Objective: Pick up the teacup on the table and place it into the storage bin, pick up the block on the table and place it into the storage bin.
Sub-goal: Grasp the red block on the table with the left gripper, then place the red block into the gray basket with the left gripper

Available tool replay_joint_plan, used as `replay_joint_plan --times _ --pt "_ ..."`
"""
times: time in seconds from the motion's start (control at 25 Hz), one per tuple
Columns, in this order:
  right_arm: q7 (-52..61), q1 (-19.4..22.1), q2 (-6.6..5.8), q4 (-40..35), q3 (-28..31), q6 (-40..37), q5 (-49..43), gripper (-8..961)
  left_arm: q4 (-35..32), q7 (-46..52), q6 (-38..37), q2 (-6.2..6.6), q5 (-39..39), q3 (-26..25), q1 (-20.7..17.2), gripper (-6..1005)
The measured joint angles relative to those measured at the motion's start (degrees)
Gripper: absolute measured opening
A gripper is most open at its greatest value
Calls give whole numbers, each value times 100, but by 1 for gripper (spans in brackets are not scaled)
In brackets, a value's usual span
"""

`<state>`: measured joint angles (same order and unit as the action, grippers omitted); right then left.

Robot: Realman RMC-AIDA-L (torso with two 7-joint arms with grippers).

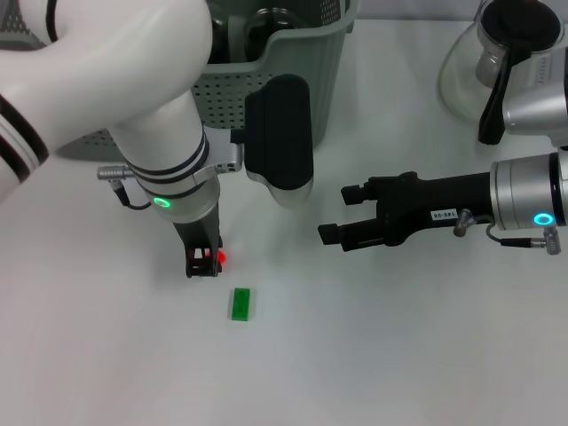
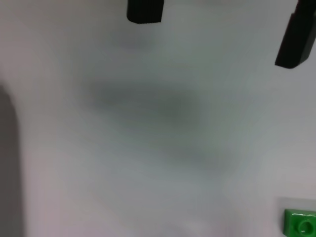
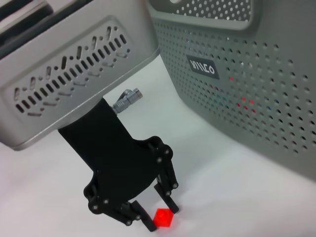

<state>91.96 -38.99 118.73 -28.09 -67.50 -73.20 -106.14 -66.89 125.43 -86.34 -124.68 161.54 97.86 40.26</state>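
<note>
A small red block (image 1: 221,258) lies on the white table, and a green block (image 1: 240,303) lies a little nearer to me. My left gripper (image 1: 202,264) points straight down at the red block (image 3: 163,217). In the right wrist view that block sits right at the tips of the parted fingers (image 3: 171,202). The left wrist view shows the two fingertips (image 2: 144,11) a little apart, with the green block (image 2: 301,224) beyond. The storage bin (image 1: 302,53) stands behind the left arm. A dark rounded shape lies inside it; the teacup cannot be made out. My right gripper (image 1: 335,216) hovers open at mid-right.
A glass coffee pot (image 1: 497,62) with a black handle stands at the back right. The bin's perforated wall (image 3: 256,108) with its black label (image 3: 202,67) is close behind the left gripper.
</note>
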Motion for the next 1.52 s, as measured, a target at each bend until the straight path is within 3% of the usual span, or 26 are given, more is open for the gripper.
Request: replay_joint_plan --times 0.2,0.36,0.52,0.64,0.72,0.8,0.84,0.96,1.08,1.32,1.4,1.52 --pt "-6 -3 -8 -3 13 -1 5 914 -155 6 -180 8 -4 -60 11 257" --pt "-18 4 -8 -3 48 0 -5 914 -729 -60 -881 17 -297 -704 1 259" --pt "-35 25 -25 -4 62 -1 -10 913 -1614 -226 -1822 85 -1080 -2863 196 261" --pt "-49 31 -31 -4 62 -2 -11 913 -1675 -229 -2209 358 -1459 -4929 673 262" --pt "-61 37 -32 -4 62 0 -12 913 -1482 -195 -2294 660 -1577 -5788 914 263" --pt "-75 41 -32 -3 62 -3 -12 913 -1241 -181 -2235 976 -1678 -6271 1010 264" --pt "-83 42 -34 -3 62 -2 -11 913 -1131 -160 -2115 1118 -1705 -6329 1031 264" --pt "-93 41 -34 -3 58 0 -12 912 -755 -48 -1564 1358 -1735 -6281 1068 265" --pt "-99 41 -28 -3 36 -1 -12 912 -378 28 -1079 1431 -1720 -6221 1090 267" --pt "-97 52 -31 -3 26 -40 -11 912 -304 19 -718 1397 -1552 -5851 1061 375" --pt "-85 61 -37 -3 26 -41 -11 913 -546 -113 -1103 1334 -1684 -5797 1033 418" --pt "-61 65 -44 -3 26 -43 -10 913 -1094 -601 -2115 1096 -2003 -5717 963 482"
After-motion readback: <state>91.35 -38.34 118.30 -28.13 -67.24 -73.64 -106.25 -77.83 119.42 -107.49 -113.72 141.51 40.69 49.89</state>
